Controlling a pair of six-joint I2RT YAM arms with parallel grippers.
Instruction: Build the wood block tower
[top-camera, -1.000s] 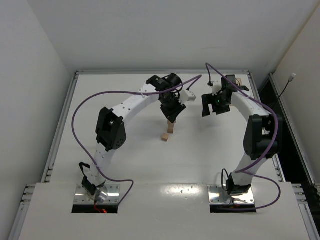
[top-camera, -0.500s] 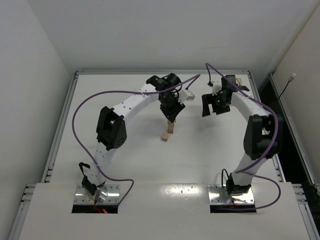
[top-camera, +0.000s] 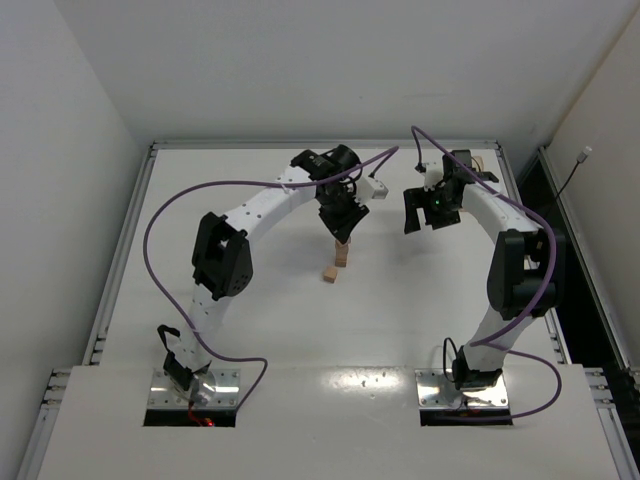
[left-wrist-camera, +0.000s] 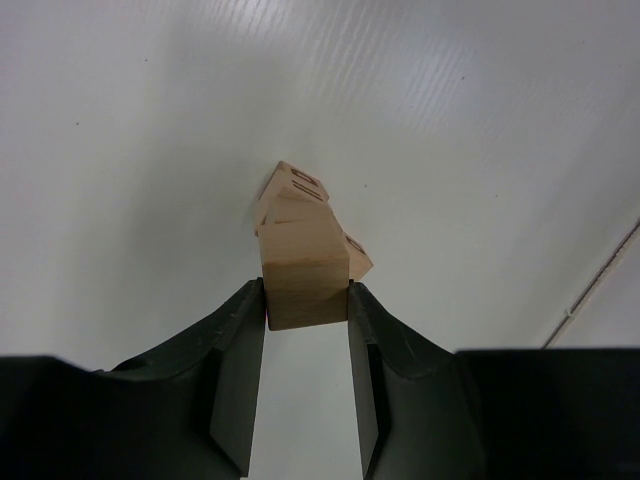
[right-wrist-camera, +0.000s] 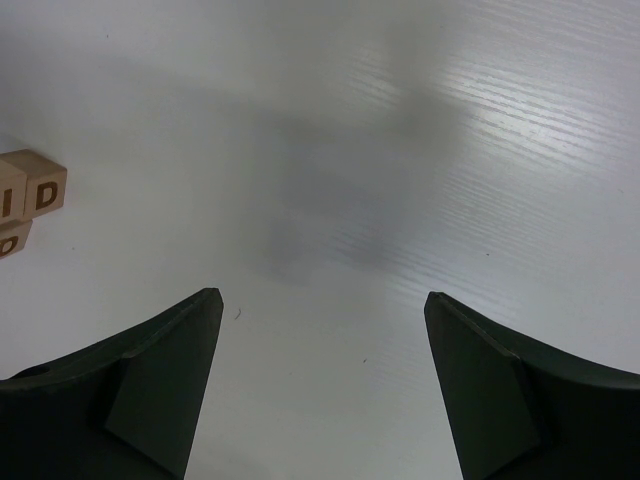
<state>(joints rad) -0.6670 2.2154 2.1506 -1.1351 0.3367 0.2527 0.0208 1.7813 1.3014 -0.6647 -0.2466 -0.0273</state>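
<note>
My left gripper (left-wrist-camera: 306, 300) is shut on a plain tan wood block (left-wrist-camera: 306, 280), pinched between both fingertips. Just beyond it lie two more wood blocks: a lettered one (left-wrist-camera: 291, 192) and a corner of another (left-wrist-camera: 357, 261). From above, the left gripper (top-camera: 343, 230) hangs right over the short tower (top-camera: 342, 256); whether the held block touches it I cannot tell. A loose block (top-camera: 330, 274) sits just in front of the tower. My right gripper (top-camera: 420, 214) stands open to the right, nothing between its fingers (right-wrist-camera: 321, 297).
Two lettered cubes (right-wrist-camera: 32, 195) show at the left edge of the right wrist view, one over the other. A small tan object (top-camera: 479, 161) peeks out behind the right arm at the back right. Raised rails (top-camera: 130, 230) border the white table.
</note>
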